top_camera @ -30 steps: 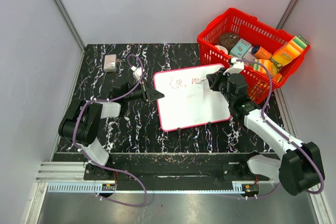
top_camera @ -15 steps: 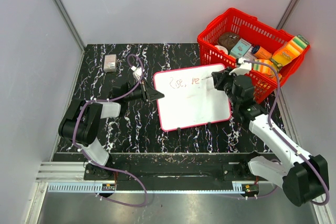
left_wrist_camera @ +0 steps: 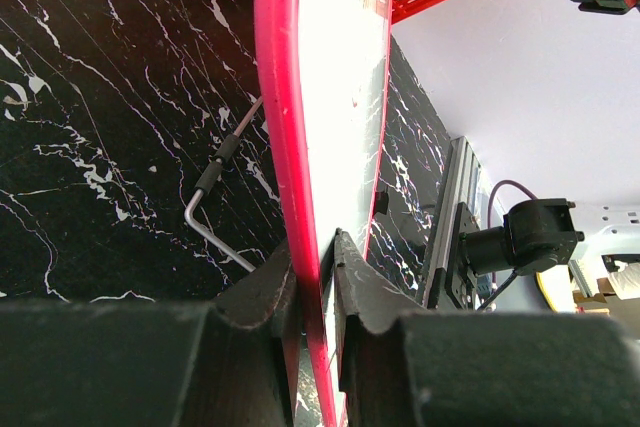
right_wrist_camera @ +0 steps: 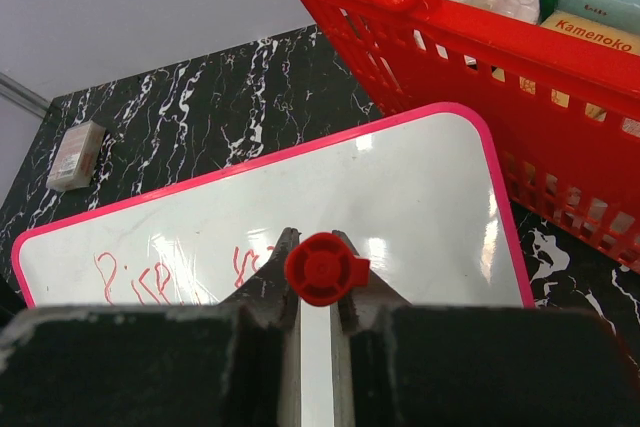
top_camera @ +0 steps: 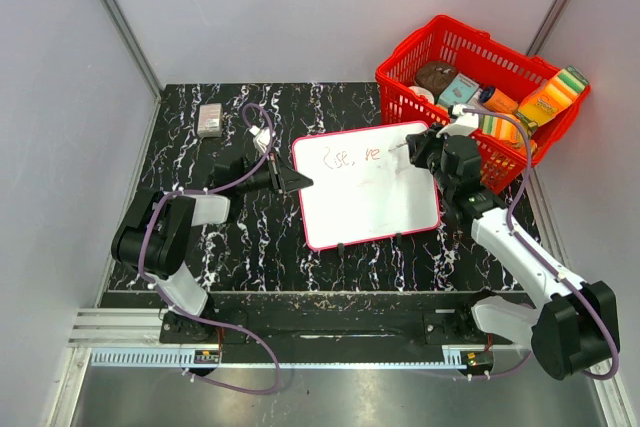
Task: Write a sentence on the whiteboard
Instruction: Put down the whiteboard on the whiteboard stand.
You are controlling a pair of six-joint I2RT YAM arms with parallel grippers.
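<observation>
The whiteboard (top_camera: 365,187), white with a thin red rim, is propped at a slant over the black marbled table. Red cursive writing (top_camera: 345,157) runs in one short row near its far left; it also shows in the right wrist view (right_wrist_camera: 150,277). My left gripper (top_camera: 297,181) is shut on the board's left edge (left_wrist_camera: 300,147). My right gripper (top_camera: 412,147) is shut on a red marker (right_wrist_camera: 322,268), held over the board's far right part, just right of the writing (right_wrist_camera: 250,262). The marker tip is hidden behind its end cap.
A red basket (top_camera: 480,97) full of groceries stands at the back right, close to the board's corner and my right arm. A small grey block (top_camera: 209,119) lies at the back left. A bent metal rod (left_wrist_camera: 215,202) is behind and under the board.
My right gripper with the marker moved right along the top row, from the right end of the second word to just past it. The second word got slightly longer. The left arm and board stayed still.
</observation>
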